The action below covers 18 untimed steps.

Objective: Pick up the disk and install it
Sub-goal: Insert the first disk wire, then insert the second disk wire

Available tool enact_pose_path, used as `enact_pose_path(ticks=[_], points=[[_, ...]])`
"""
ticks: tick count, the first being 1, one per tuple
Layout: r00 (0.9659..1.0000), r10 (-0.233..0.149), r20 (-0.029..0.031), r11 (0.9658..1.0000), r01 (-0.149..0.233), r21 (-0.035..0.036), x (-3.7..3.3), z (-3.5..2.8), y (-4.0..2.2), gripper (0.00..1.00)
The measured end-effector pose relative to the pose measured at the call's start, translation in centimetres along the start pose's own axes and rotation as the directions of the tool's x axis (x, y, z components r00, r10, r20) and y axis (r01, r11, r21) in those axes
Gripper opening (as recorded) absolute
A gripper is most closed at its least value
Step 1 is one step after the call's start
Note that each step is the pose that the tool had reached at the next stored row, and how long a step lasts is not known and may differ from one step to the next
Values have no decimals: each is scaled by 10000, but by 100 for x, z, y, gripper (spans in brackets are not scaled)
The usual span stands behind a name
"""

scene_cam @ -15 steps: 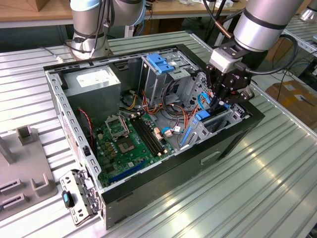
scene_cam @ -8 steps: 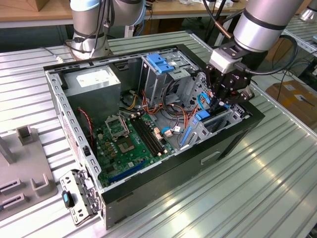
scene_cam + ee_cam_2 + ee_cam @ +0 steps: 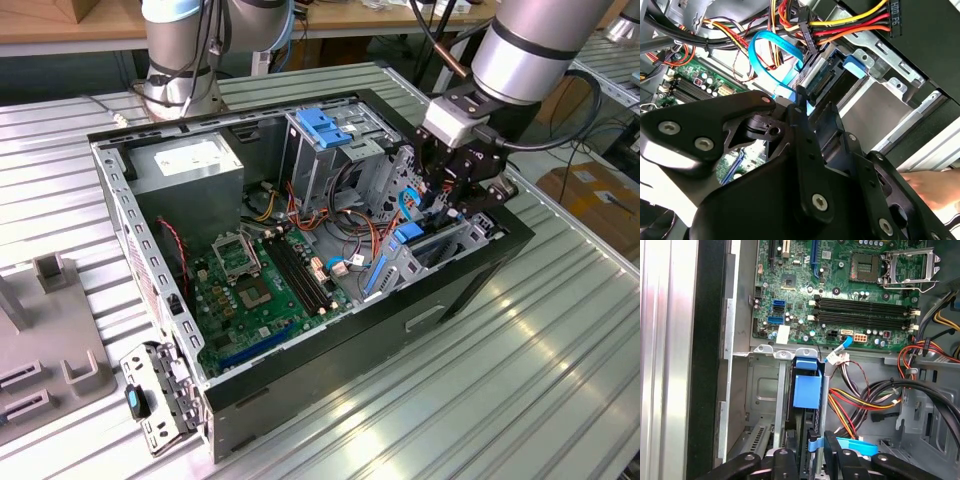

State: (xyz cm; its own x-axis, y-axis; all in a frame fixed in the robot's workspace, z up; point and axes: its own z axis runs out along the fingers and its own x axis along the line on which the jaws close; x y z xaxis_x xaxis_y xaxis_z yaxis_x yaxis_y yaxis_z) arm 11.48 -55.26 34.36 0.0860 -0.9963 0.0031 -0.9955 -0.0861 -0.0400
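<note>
The disk [image 3: 408, 237], a drive in bright blue carrier rails, stands on edge in the drive bay at the exterior view's right end of the open computer case [image 3: 330, 372]. My gripper [image 3: 440, 205] reaches down into that bay from above. In both wrist views its black fingers sit close together at the disk's end, pinching it. The blue carrier [image 3: 807, 387] lies in the metal slot just ahead of the gripper [image 3: 822, 442]. In the second wrist view the disk's connector end [image 3: 822, 75] shows just past the gripper [image 3: 815, 112].
A light blue data cable [image 3: 775, 55] and red-yellow-orange power wires [image 3: 845, 25] hang close to the bay. The motherboard [image 3: 260, 290], a grey power supply [image 3: 190, 165] and a blue latch [image 3: 325, 125] fill the case. A person's hand [image 3: 935, 187] rests outside the case wall. A grey fixture [image 3: 50, 340] lies on the exterior view's left.
</note>
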Motion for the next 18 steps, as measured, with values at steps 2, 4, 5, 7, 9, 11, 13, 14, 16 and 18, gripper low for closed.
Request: enact_pose_path(ticks=[2,4,5,7,9,11,13,14,16,18], points=[[10000,0,2,10000,0,0,0,-29,-1,36],[10000,0,2,10000,0,2,1,-112,-5,36],[10000,-1,1,10000,1,3,1,-140,-6,36],[10000,0,1,10000,0,6,1,-183,-7,36],[10000,0,1,10000,0,7,1,-206,-8,36],[10000,0,4,10000,0,7,1,-206,-8,36],[10000,0,-1,10000,0,6,2,-207,-24,36],[10000,1,1,10000,-1,6,2,-206,-28,36],[10000,0,1,10000,0,7,3,-206,-37,36],[10000,0,1,10000,0,6,4,-206,-44,36]])
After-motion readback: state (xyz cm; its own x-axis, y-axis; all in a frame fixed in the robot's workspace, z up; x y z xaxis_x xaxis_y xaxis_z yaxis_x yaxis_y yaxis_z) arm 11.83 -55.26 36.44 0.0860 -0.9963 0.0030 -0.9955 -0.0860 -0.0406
